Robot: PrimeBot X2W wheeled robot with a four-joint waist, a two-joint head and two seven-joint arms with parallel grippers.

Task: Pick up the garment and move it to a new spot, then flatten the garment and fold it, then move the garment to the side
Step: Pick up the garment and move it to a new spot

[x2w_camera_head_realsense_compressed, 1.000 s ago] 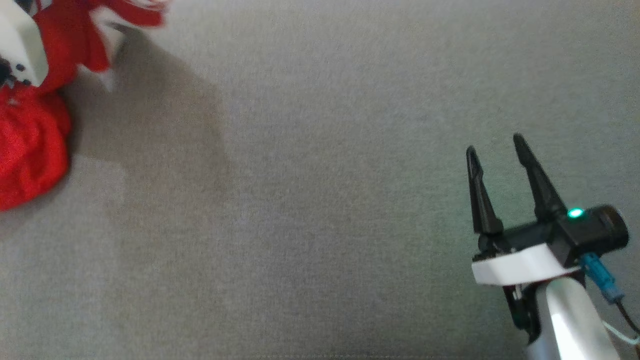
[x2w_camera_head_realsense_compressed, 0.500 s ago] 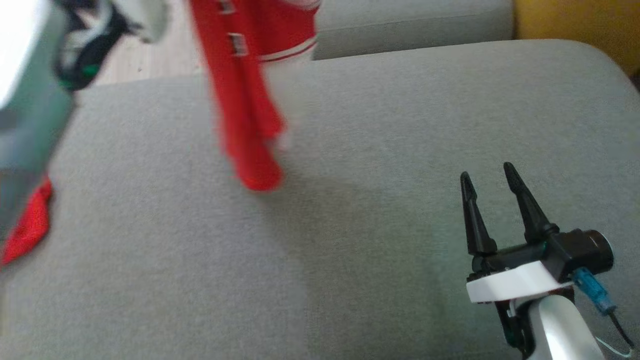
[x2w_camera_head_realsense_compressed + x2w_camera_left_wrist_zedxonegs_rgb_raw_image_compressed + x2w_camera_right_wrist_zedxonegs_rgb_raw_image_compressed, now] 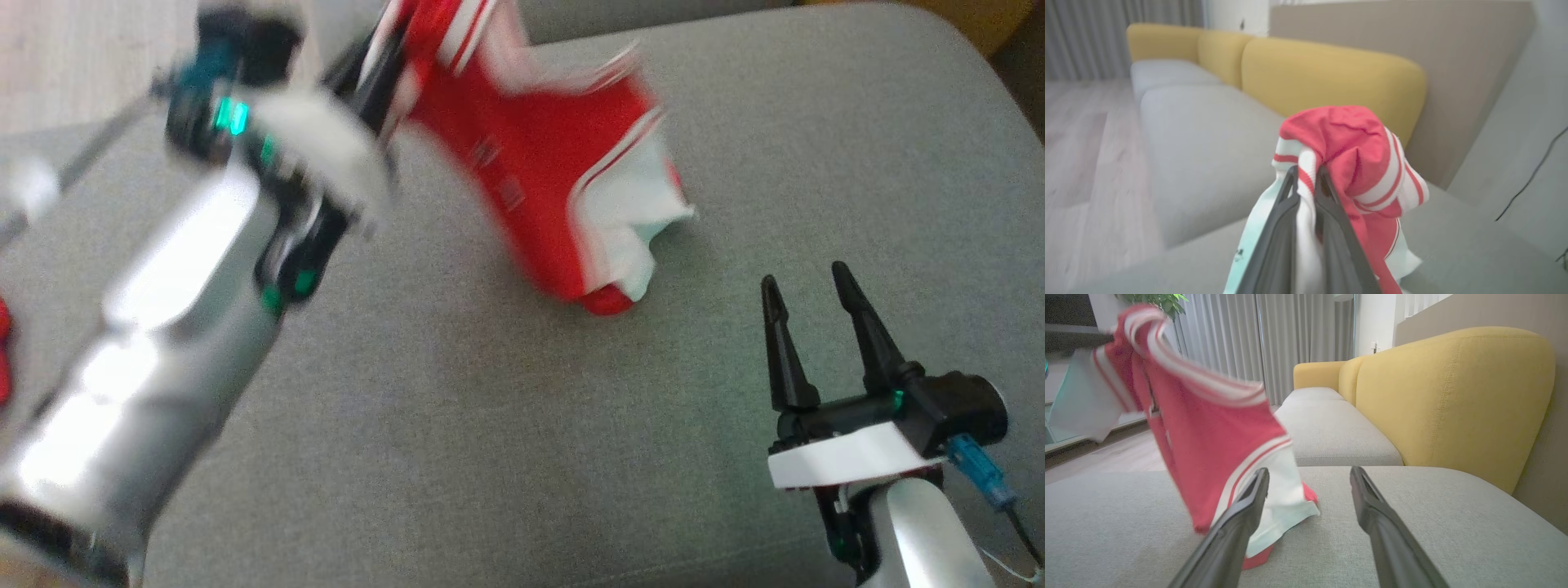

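My left gripper (image 3: 1306, 173) clamps the garment (image 3: 555, 163), lifted at twelve o'clock. My right gripper (image 3: 804, 282), at four o'clock, stands apart and empty. Placing, flattening and folding are left, I judge.

In the head view the left claw (image 3: 384, 57) and its arm (image 3: 163, 327) are smeared by blur. Its fingertips are lost in the garment (image 3: 555, 171), which the top edge cuts. A red scrap (image 3: 2, 351) is cut off at the left edge. In the left wrist view a print (image 3: 1240, 255) on the white cloth is too small to read. In the right wrist view 1 finger of the right claw (image 3: 1309, 470) hides part of the garment's hem.
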